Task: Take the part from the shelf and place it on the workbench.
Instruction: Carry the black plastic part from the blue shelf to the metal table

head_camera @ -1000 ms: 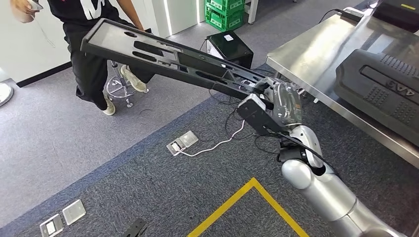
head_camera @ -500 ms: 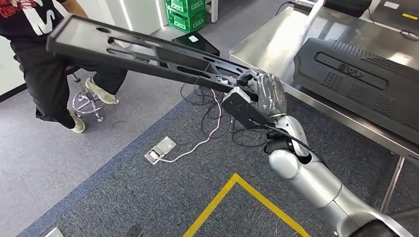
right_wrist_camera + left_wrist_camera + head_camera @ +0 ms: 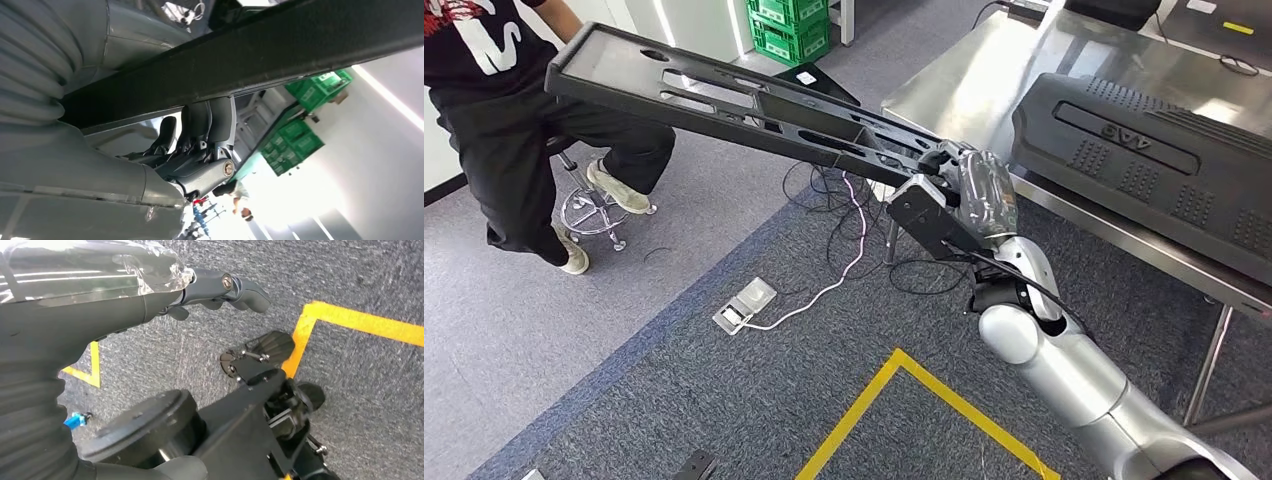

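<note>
Head view: outstretched right hand (image 3: 969, 190) grips the long black part (image 3: 724, 100) beside workbench (image 3: 984, 80)

A black cover (image 3: 1154, 165) occupies the workbench (image 3: 984, 80) ahead.

From the right hand (image 3: 969, 195), the part (image 3: 724, 95) is reaching left; the workbench (image 3: 984, 85) is lying right, seemingly just beside it.

Raised logo on black housing (image 3: 1164, 160) lying on counter (image 3: 964, 85), just beyond right hand (image 3: 969, 195): reads approx "AVG", seen inverted, not certain. Large white "M"-like print on person's black shirt (image 3: 484, 45), far off past the hand. Nothing else legible.
</note>
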{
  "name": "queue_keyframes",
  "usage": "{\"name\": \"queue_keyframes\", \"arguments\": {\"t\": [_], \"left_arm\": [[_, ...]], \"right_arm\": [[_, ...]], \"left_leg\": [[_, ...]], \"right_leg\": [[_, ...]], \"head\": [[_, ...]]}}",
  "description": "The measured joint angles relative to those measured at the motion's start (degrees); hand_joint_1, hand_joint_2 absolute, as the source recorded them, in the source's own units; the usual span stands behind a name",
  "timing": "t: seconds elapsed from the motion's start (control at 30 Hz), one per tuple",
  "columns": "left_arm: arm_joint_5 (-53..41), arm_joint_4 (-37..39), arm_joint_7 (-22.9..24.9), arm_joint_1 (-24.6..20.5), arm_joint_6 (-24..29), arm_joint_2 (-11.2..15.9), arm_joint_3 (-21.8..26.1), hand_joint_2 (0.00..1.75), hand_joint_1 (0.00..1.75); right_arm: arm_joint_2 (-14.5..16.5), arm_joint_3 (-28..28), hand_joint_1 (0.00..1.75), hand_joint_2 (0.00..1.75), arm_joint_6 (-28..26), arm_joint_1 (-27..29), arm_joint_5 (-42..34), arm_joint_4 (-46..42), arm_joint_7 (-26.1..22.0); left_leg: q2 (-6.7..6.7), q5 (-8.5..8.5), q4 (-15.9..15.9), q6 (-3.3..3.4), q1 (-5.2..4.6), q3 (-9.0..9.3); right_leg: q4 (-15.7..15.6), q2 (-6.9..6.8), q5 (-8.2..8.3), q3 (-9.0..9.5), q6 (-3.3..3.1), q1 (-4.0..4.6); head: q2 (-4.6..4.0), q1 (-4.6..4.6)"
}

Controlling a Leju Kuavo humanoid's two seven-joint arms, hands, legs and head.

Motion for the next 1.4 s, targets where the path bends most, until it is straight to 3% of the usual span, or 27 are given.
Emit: {"name": "queue_keyframes", "arguments": {"t": [0.1,0.17,0.27,0.3,0.33,0.37,0.43,0.5,0.6,0.67,0.77,0.83,0.87,0.97,1.03,1.1,1.17,1.23,1.3,1.33,1.37,1.4], "left_arm": [[0.0,0.0,0.5,-0.1,-0.2,0.0,0.0,1.75,0.00],[0.0,0.0,0.7,-0.2,-0.2,-0.1,0.0,1.75,0.00],[-0.2,0.0,0.9,-0.4,-0.1,-0.1,0.0,1.75,0.00],[-0.3,0.0,0.9,-0.3,0.0,-0.1,0.0,1.75,0.00],[-0.4,0.0,1.0,-0.3,0.1,-0.1,0.0,1.75,0.00],[-0.5,0.0,1.0,-0.4,0.2,-0.1,0.0,1.75,0.00],[-0.8,0.0,1.3,-0.6,0.3,-0.1,0.0,1.75,0.00],[-1.0,0.0,1.6,-0.8,0.3,-0.1,0.0,1.75,0.00],[-1.2,0.0,2.0,-1.1,0.3,-0.1,0.0,1.75,0.00],[-1.2,0.0,2.0,-1.4,0.3,-0.2,0.0,1.75,0.00],[-1.3,0.0,2.0,-1.7,0.4,-0.2,0.0,1.75,0.00],[-1.4,0.0,2.0,-1.6,0.3,-0.2,0.0,1.75,0.00],[-1.5,0.0,2.0,-1.6,0.3,-0.2,0.0,1.75,0.00],[-1.7,0.0,2.0,-1.8,0.3,-0.2,0.0,1.75,0.00],[-1.7,0.0,2.0,-1.9,0.3,-0.2,0.0,1.75,0.00],[-1.8,0.0,2.1,-2.0,0.3,-0.2,0.0,1.75,0.00],[-1.8,0.0,2.1,-2.1,0.3,-0.3,0.0,1.75,0.00],[-1.8,0.0,2.1,-2.2,0.3,-0.3,0.0,1.75,0.00],[-1.8,0.0,2.1,-2.1,0.3,-0.3,0.0,1.75,0.00],[-1.8,0.0,2.1,-2.0,0.3,-0.3,0.0,1.75,0.00],[-1.8,0.0,2.1,-2.0,0.3,-0.3,0.0,1.75,0.00],[-1.8,0.0,2.1,-2.0,0.3,-0.3,0.0,1.75,0.00]], "right_arm": [[0.0,0.0,1.75,1.75,-0.2,-0.1,0.0,0.3,0.1],[0.0,0.0,1.75,1.75,-0.4,-0.3,0.1,0.4,0.2],[0.0,0.1,1.75,1.75,-0.5,-0.5,0.4,0.5,0.7],[0.0,0.2,1.75,1.75,-0.5,-0.4,0.5,0.5,1.0],[0.0,0.2,1.75,1.75,-0.5,-0.4,0.5,0.5,1.2],[0.0,0.3,1.75,1.75,-0.5,-0.3,0.6,0.5,1.4],[0.0,0.3,1.75,1.75,-0.6,-0.3,0.7,0.5,1.6],[-0.1,0.3,1.75,1.75,-0.6,-0.3,0.9,0.5,1.8],[-0.3,0.3,1.75,1.75,-0.7,0.0,1.2,0.5,2.0],[-0.6,0.2,1.75,1.75,-0.7,0.1,1.4,0.5,2.1],[-0.9,0.2,1.75,1.75,-0.6,0.3,1.7,0.5,2.3],[-1.0,0.2,1.75,1.75,-0.6,0.6,1.7,0.5,2.4],[-1.1,0.2,1.75,1.75,-0.6,0.7,1.7,0.5,2.4],[-1.2,0.2,1.75,1.75,-0.6,0.7,1.9,0.5,2.5],[-1.3,0.1,1.75,1.75,-0.6,0.8,1.9,0.5,2.6],[-1.4,0.0,1.75,1.75,-0.6,0.8,2.0,0.5,2.7],[-1.6,-0.1,1.75,1.75,-0.6,0.8,2.1,0.4,2.7],[-1.6,-0.1,1.75,1.75,-0.6,0.8,2.2,0.3,2.7],[-1.6,-0.1,1.75,1.75,-0.6,0.9,2.2,0.3,2.8],[-1.6,-0.1,1.75,1.75,-0.6,1.0,2.2,0.3,2.8],[-1.6,-0.1,1.75,1.75,-0.6,1.0,2.2,0.3,2.8],[-1.6,-0.1,1.75,1.75,-0.6,1.1,2.2,0.3,2.8]], "left_leg": [[0.55,-0.34,0.1,-0.93,0.02,0.23],[-0.06,-1.99,2.4,-1.52,0.28,-0.37],[-1.40,-7.19,12.8,-1.87,0.40,-5.07],[-1.53,-8.02,15.7,-1.92,0.40,-6.56],[-1.59,-7.77,16.7,-1.91,0.40,-7.21],[-1.64,-6.46,15.6,-1.83,0.41,-6.83],[-2.46,-2.32,8.5,-1.51,0.46,-3.81],[-3.64,0.03,2.2,-1.19,0.54,-1.30],[-3.42,0.26,0.4,-0.48,0.35,-0.70],[-2.77,0.58,-0.2,0.33,0.45,-0.39],[-1.76,0.70,-0.6,1.03,0.34,-0.22],[-1.10,0.62,-0.5,1.06,0.25,-0.23],[-0.79,0.55,-0.5,0.99,0.25,-0.20],[0.10,0.07,-0.2,0.45,0.11,0.02],[0.60,-0.21,0.1,-0.07,-0.12,0.09],[1.19,-0.38,0.1,-0.67,-0.14,0.25],[0.75,-1.47,1.4,-1.29,0.11,0.11],[-0.68,-4.69,6.9,-1.70,0.34,-2.10],[-1.44,-7.95,14.6,-1.87,0.37,-5.86],[-1.55,-8.35,16.7,-1.86,0.35,-7.05],[-1.61,-7.56,16.7,-1.77,0.34,-7.24],[-1.73,-5.74,14.4,-1.59,0.33,-6.32]], "right_leg": [[-0.6,0.89,-0.09,0.14,-0.97,0.20],[-0.9,1.47,0.07,0.40,-1.68,0.06],[-1.0,2.43,0.05,0.53,-2.28,0.16],[-1.0,2.87,0.04,0.55,-2.32,0.24],[-1.0,3.33,0.03,0.58,-2.33,0.29],[-1.0,3.81,0.03,0.64,-2.32,0.31],[-0.9,4.70,0.00,0.77,-2.23,0.30],[-0.7,5.53,-0.03,0.58,-1.89,0.39],[-0.7,6.36,0.10,0.22,-0.89,0.19],[0.8,5.30,-0.98,-0.42,-0.32,0.19],[10.5,2.86,-5.76,-4.87,0.17,0.06],[15.1,2.45,-6.91,-7.23,0.36,-0.13],[14.4,2.31,-5.94,-6.93,0.40,-0.20],[3.6,0.54,-0.93,-1.63,0.18,-0.05],[-0.3,-0.25,-0.15,0.17,-0.32,0.31],[-0.6,0.52,-0.21,0.22,-0.98,0.52],[-0.9,1.22,-0.05,0.43,-1.63,0.44],[-1.1,1.83,0.04,0.61,-2.17,0.31],[-1.1,2.61,0.00,0.62,-2.40,0.45],[-1.0,3.06,-0.01,0.64,-2.41,0.53],[-1.0,3.52,-0.01,0.69,-2.41,0.59],[-1.0,3.97,-0.02,0.78,-2.40,0.62]], "head": [[0.00,-0.36],[0.00,-0.70],[0.00,-1.75],[0.00,-1.96],[0.00,-2.08],[0.00,-2.20],[0.00,-2.50],[0.00,-2.78],[0.00,-2.65],[0.00,-2.33],[0.00,-1.31],[0.00,-0.88],[0.00,-0.65],[0.00,0.04],[0.00,0.06],[0.00,-0.26],[0.00,-0.51],[0.00,-1.12],[0.00,-1.82],[0.00,-2.00],[0.00,-2.12],[0.00,-2.24]]}}
